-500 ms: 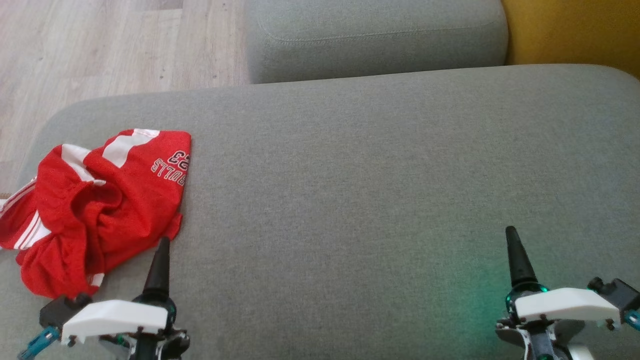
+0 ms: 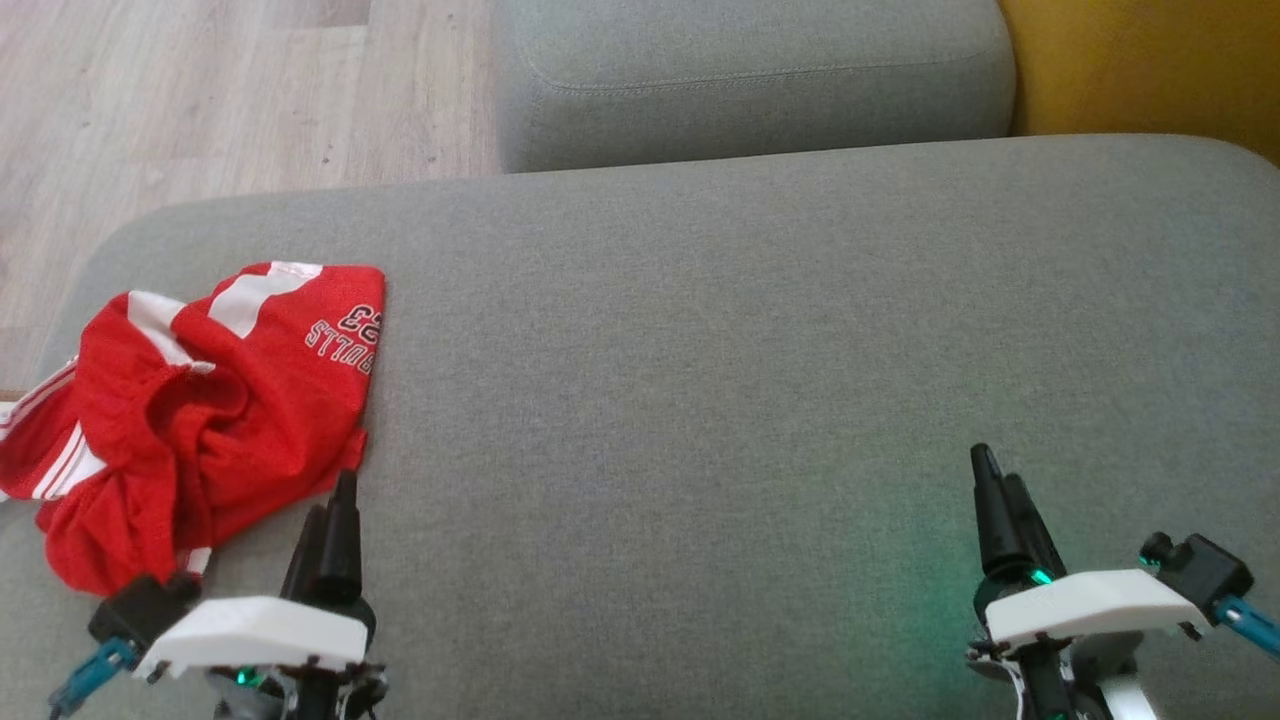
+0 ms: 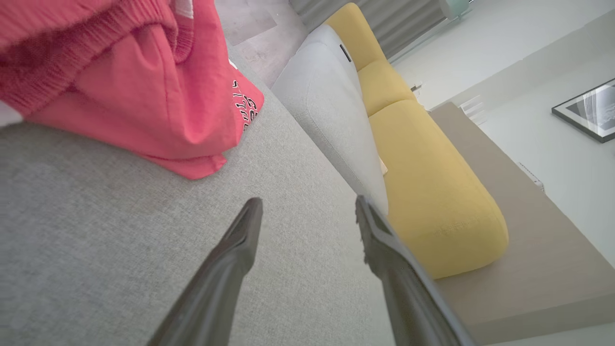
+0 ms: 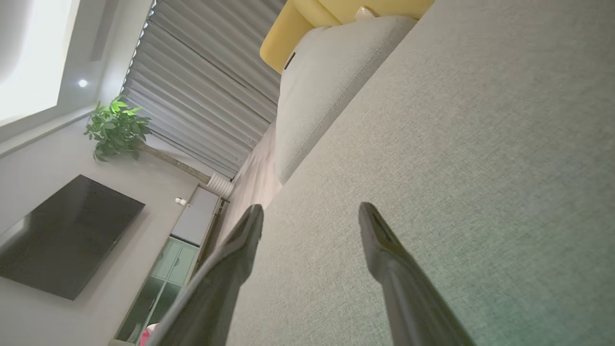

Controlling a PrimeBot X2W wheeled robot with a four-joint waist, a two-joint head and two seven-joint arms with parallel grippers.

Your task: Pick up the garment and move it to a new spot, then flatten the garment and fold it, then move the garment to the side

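Garment [image 2: 200, 420] lies on seat cushion [image 2: 750, 350], far L side, by the cushion's L edge. L gripper [image 2: 332, 500] sits just in front of garment's near-R corner, close to the hem but apart from it. R gripper [image 2: 1000, 470] is over the cushion's front R, well apart from garment. Behind seat cushion, approx centre: 2nd cushion [image 2: 750, 80]. To its R: 3rd cushion [image 2: 1140, 60]. Floor [image 2: 200, 100] lies behind & L of seat cushion.
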